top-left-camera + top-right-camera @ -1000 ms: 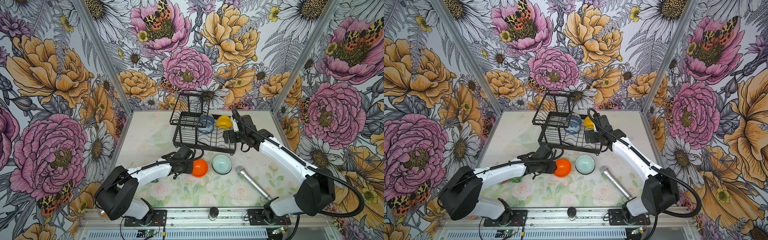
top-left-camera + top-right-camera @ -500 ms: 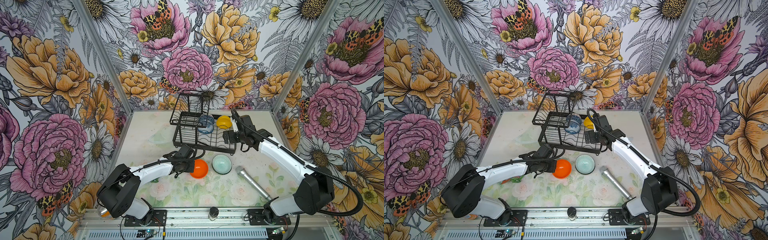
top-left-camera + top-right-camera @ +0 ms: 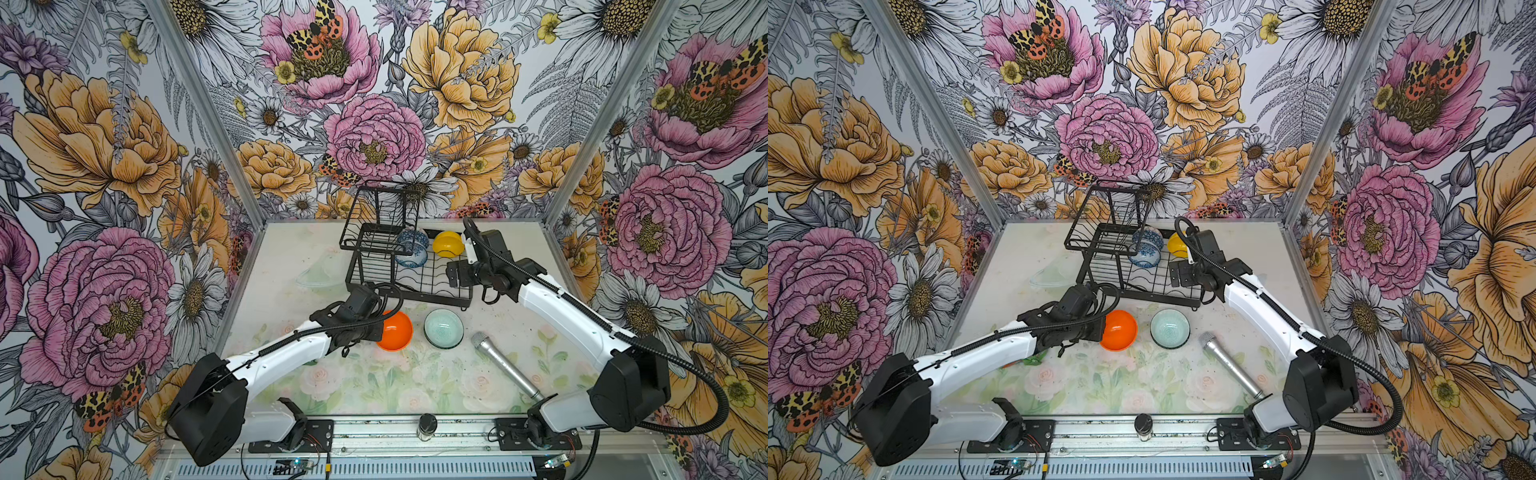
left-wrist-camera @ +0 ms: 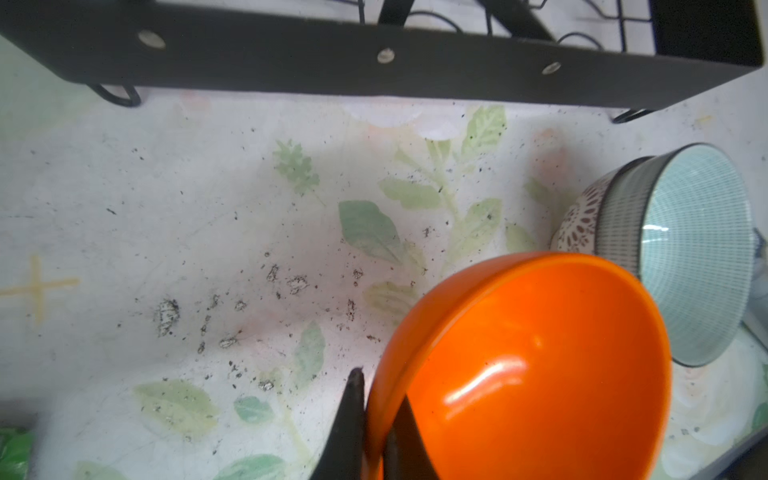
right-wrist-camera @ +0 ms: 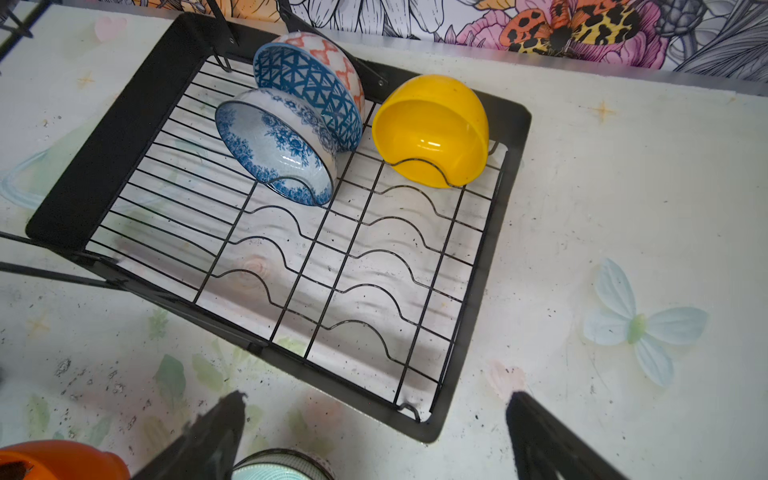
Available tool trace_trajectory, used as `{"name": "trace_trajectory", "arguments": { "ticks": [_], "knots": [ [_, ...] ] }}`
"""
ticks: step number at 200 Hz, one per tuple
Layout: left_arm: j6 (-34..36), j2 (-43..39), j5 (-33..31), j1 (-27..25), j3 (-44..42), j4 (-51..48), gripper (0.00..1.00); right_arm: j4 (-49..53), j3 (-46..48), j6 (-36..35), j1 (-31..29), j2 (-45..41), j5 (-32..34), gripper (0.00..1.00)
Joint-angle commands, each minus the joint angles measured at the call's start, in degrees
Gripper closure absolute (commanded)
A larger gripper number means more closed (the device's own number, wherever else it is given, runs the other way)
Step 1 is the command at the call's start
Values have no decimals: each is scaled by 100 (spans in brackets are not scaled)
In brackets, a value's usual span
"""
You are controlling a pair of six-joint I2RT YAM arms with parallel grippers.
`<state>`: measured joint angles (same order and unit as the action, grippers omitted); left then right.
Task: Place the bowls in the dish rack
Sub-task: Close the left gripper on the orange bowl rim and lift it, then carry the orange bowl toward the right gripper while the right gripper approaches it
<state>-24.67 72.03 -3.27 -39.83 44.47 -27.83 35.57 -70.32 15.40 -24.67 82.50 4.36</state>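
Note:
My left gripper (image 4: 379, 390) is shut on the rim of the orange bowl (image 4: 532, 365), one finger inside and one outside. The bowl (image 3: 397, 332) is tilted just in front of the dish rack (image 3: 415, 293). Beside it, the pale mint bowl (image 3: 443, 328) rests on the table, and a white dark-patterned bowl (image 4: 577, 224) shows under it. In the rack the blue geometric bowl (image 5: 307, 83), the floral bowl (image 5: 274, 145) and the yellow bowl (image 5: 432, 129) lean on the wavy wires. My right gripper (image 5: 376, 397) hangs open and empty over the rack's near right corner.
A silver microphone (image 3: 503, 365) lies right of the mint bowl. A small dark-capped jar (image 3: 427, 424) stands at the front rail. A pale shape printed on the table top shows left of the rack. The raised upper basket (image 3: 378, 220) overhangs the rack's left end.
My left jaws have closed on the orange bowl's rim. The bowl has been lifted a little. The right arm has not moved.

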Motion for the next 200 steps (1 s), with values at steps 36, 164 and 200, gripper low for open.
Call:
{"name": "trace_trajectory", "arguments": {
  "ticks": [36,164,200],
  "knots": [
    [413,-525,-719,150,660,124,100,-24,-16,56,-101,-584,-325,0],
    [552,-283,-567,270,1369,1036,100,-284,-328,288,-984,-1027,-856,1],
    [540,-67,-447,174,1500,1220,100,-481,-340,521,-1153,-830,-972,2]
  ]
}}
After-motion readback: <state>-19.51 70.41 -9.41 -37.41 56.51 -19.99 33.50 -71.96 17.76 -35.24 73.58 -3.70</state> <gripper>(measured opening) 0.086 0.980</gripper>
